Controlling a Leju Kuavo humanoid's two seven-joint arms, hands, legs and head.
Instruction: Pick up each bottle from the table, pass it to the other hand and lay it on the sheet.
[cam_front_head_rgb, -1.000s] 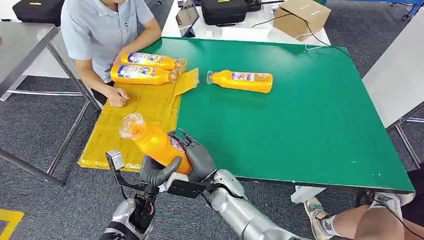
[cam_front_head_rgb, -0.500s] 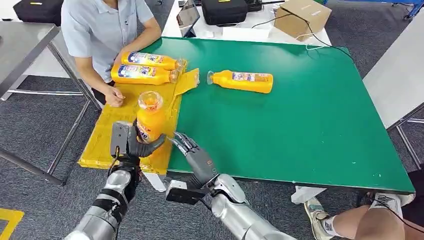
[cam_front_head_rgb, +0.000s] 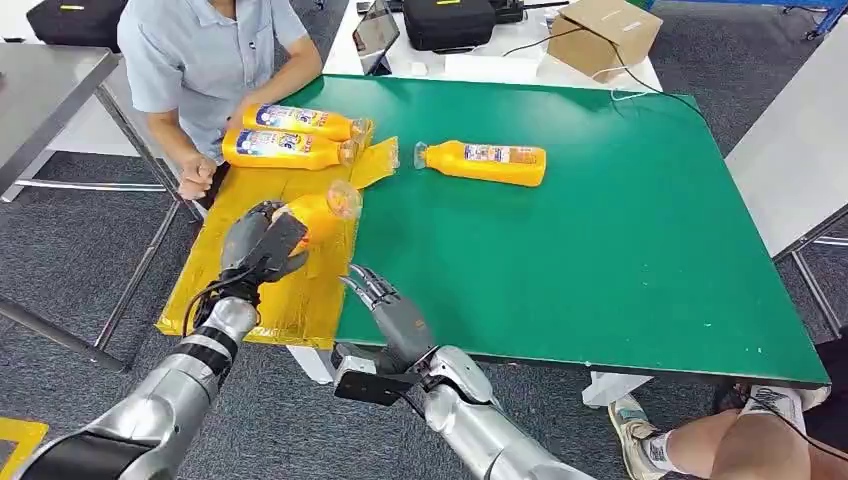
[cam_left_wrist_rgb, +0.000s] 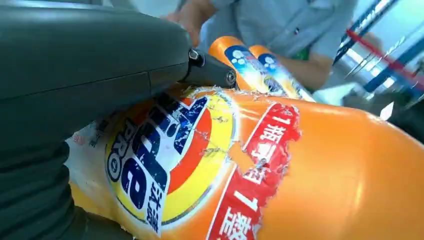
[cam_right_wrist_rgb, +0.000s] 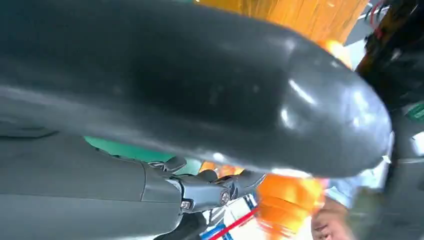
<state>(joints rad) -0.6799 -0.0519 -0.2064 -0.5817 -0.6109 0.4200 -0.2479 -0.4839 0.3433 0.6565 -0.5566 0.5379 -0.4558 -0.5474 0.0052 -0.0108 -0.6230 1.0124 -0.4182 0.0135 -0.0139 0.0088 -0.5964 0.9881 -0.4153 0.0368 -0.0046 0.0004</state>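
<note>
Yellow sheet (cam_front_head_rgb: 250, 215) covers the left part of the green table (cam_front_head_rgb: 600, 250), spread flat, so I judge it the drop zone; a person (cam_front_head_rgb: 205, 50) sits at its far edge, one hand (cam_front_head_rgb: 195, 178) near the sheet's border, seemingly there to tend the bottles.

Left hand (cam_front_head_rgb: 262, 243) grips an orange bottle (cam_front_head_rgb: 318, 215) around its body, fingers wrapped on the label, thumb along the near side; bottle tipped nearly level, cap toward the table's green part, held low over the middle of the sheet; whether it touches the sheet I cannot tell; the tilt suits laying it on its side, so my reading is the placing step is under way.

Two laid bottles (cam_front_head_rgb: 290, 135) lie side by side at the sheet's far end, touching, caps pointing right; likely put there as finished work.

Right hand (cam_front_head_rgb: 385, 305) hovers at the table's near edge, just right of the sheet, fingers spread and holding nothing; probably free after the pass.

One last bottle (cam_front_head_rgb: 485, 162) lies on its side on the bare green, well apart from both hands, cap toward the sheet; still to be picked.

Count: four bottles; two on the sheet, one in the left hand, one waiting; one sheet; two people.
</note>
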